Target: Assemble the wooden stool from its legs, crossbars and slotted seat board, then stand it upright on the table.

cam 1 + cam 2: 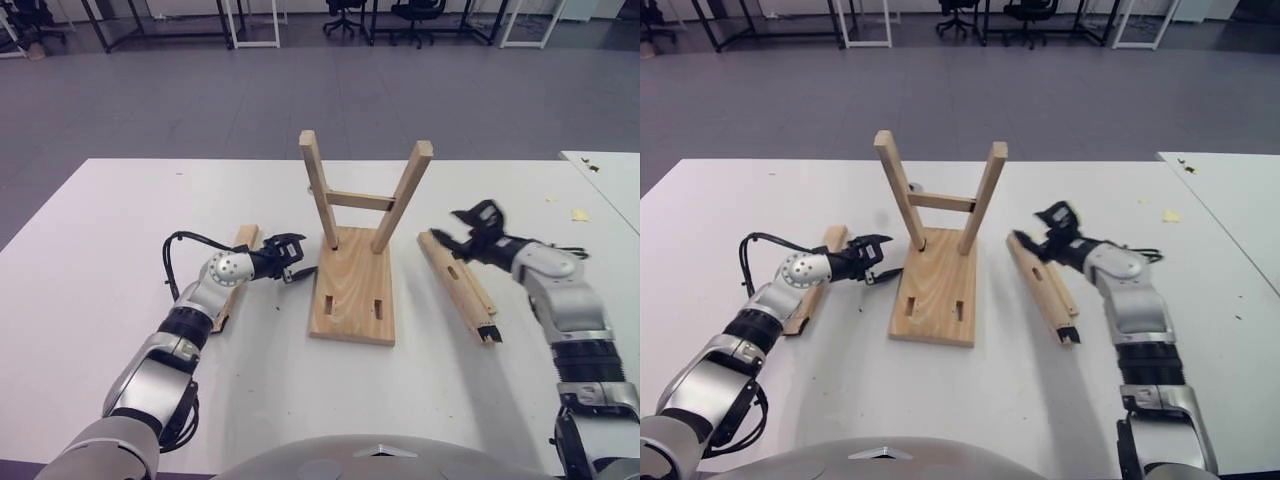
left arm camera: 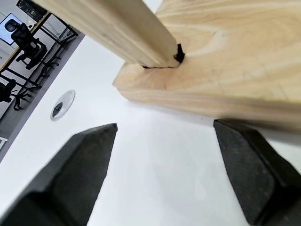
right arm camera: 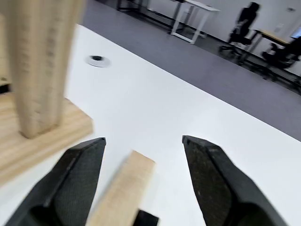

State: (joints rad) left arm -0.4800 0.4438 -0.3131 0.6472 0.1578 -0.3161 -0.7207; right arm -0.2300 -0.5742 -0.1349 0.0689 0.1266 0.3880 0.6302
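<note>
The slotted seat board (image 1: 350,290) lies flat mid-table. Two legs (image 1: 318,195) (image 1: 405,195) stand in its far slots, joined by a crossbar (image 1: 358,201); the two near slots are bare. My left gripper (image 1: 290,258) is open just left of the board's far-left corner, facing the slotted leg foot (image 2: 162,59). A slotted wooden bar (image 1: 458,285) lies flat to the right of the board. My right gripper (image 1: 452,230) is open over its far end (image 3: 123,188), with a finger on either side. A further wooden piece (image 1: 245,238) lies under my left forearm.
A cable grommet (image 3: 98,60) sits in the table (image 1: 120,250) beyond the stool. A second white table (image 1: 610,180) stands to the right. Beyond the far table edge is grey floor with desks and office chairs.
</note>
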